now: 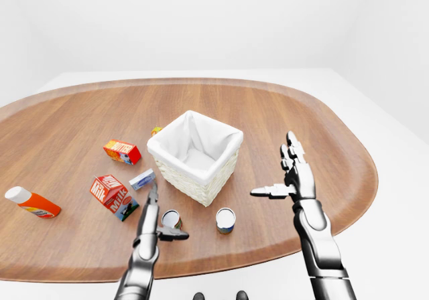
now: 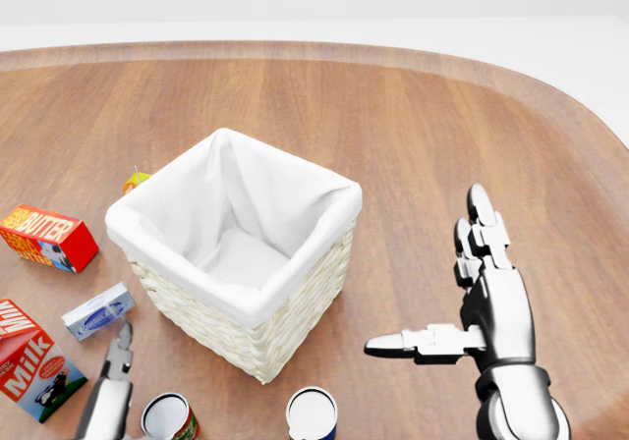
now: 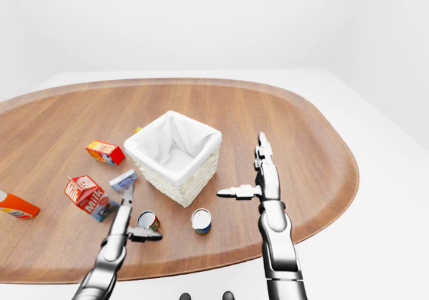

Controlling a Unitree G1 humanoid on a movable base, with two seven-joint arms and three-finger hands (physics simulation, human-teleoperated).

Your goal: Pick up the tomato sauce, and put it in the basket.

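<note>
Labels proving too small to read on either can. Getting cropped by the head view's bottom edge: the short red-labelled tin can (image 1: 171, 219), taken for the tomato sauce, and the short blue-labelled tin can (image 1: 225, 220) to its right. Hiding almost entirely behind the white-lined wicker basket (image 1: 201, 183): a small yellow-and-red thing (image 1: 155, 130), impossible to identify.

Spreading wide, the left hand (image 1: 151, 229), one finger pointing up, thumb reaching rightward just under the red-labelled tin can; hard telling whether touching, gripping nothing. Hovering upright and open, fingers together, the right hand (image 1: 297, 181), thumb aimed left, touching nothing.

Standing upright on the oval wooden table (image 1: 301, 112), that red-labelled tin can, just below the basket's left corner. Lying around at left: an orange-red butter box (image 1: 122, 151), a red milk carton (image 1: 110, 193), a small blue-and-white box (image 1: 142, 179), an orange bottle with a white cap (image 1: 31, 203).
</note>
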